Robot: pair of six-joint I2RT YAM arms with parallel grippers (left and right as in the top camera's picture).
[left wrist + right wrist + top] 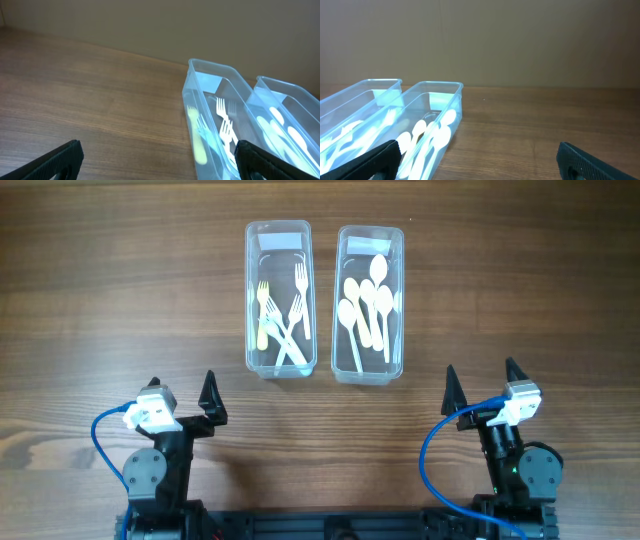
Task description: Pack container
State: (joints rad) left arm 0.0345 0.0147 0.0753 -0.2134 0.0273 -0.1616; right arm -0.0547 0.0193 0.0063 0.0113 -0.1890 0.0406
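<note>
The left end effector (181, 388) and the right end effector (482, 380) are wide open and hold nothing — the fork box (279, 300) and the spoon box (369, 305) sit side by side farther back on the counter (100, 300) — and a low reach could knock a box away.

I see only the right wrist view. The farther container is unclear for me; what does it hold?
Observer: The left container holds forks, mostly white, one pale yellow.
Operator: Do the two containers touch?
Observer: No, overhead shows a narrow gap between it and the spoon container.
Operator: Where is the left claw?
Observer: The left claw is open and empty, near the front edge of the table, apart from both containers.
</note>
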